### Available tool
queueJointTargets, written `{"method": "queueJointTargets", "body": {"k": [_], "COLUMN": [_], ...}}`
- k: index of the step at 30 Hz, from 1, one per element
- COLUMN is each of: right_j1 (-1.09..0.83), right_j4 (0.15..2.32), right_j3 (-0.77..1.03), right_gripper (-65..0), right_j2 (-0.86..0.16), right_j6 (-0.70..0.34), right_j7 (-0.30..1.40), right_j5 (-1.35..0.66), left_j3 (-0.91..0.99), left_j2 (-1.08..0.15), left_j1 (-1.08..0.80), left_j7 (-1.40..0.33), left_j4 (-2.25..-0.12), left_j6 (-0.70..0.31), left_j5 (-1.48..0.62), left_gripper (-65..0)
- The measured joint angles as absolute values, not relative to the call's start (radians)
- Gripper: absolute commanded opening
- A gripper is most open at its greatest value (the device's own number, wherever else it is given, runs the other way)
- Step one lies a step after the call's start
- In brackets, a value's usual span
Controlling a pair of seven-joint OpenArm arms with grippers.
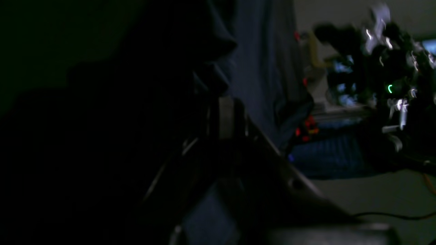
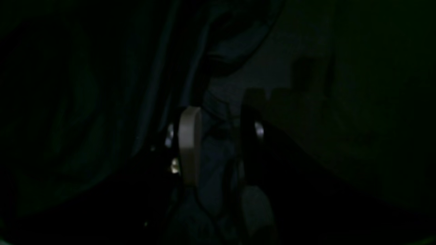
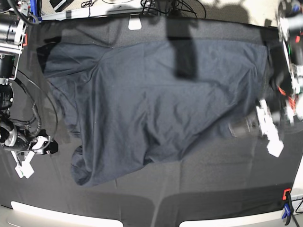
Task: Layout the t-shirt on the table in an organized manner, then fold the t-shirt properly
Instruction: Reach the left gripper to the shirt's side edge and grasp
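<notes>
The dark navy t-shirt (image 3: 156, 99) lies spread and creased over most of the table (image 3: 213, 198), with one bunched corner near the front left. My left gripper (image 3: 234, 128), blurred, sits at the shirt's right edge. In the left wrist view it (image 1: 233, 105) is shut, with a fold of the t-shirt (image 1: 211, 75) rising at its tips. My right gripper (image 3: 47, 145) hovers over the black cloth left of the shirt, apart from it. In the dim right wrist view it (image 2: 219, 105) stands open, and folds of the t-shirt (image 2: 235, 44) lie ahead of its fingers (image 2: 189, 143).
An orange and blue clamp (image 3: 286, 202) grips the table's front right corner. A white tag (image 3: 135, 23) lies at the back edge, with tangled black cables behind it. Arm bases and cables flank both sides.
</notes>
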State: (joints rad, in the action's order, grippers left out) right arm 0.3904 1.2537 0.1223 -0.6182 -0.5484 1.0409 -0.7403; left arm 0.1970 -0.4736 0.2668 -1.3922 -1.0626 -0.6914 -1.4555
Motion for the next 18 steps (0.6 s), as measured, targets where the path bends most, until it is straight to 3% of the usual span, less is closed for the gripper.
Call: {"method": "queueJointTargets", "body": {"k": [5,11,12,16,18], "right_j1": [0.391,0.39,0.391,0.391,0.391], "right_j4": [1.253,1.253,1.253,1.253,1.253], "right_j3": [0.123,0.124,0.124,0.124,0.124], "right_gripper": [-45.7,-45.7,-45.7,-45.7,-45.7], "right_j2": [-0.617,-0.618,-0.618,-0.617,-0.618], "right_j6": [-0.547,-0.549,-0.548,-0.548,-0.548], "right_j7": [1.042,1.046,1.045,1.046,1.045], "right_j5": [-0.74,-0.725,-0.713,-0.698,-0.696], "left_j3": [0.196,0.196,0.196,0.197,0.196], "left_j2": [-0.426,-0.4,-0.403,-0.41,-0.413], "left_j1": [0.073,-0.043,-0.05,-0.077,-0.08], "left_j7": [-1.396,-1.399,-1.397,-1.4,-1.404], "left_j4": [-1.286,-1.409,-1.419,-1.434,-1.434], "left_j6": [-0.692,-0.693,-0.693,-0.692,-0.692], "left_j5": [-1.456,-1.452,-1.455,-1.455,-1.455], "left_gripper": [-65.0,-65.0,-62.4,-41.4,-39.2]}}
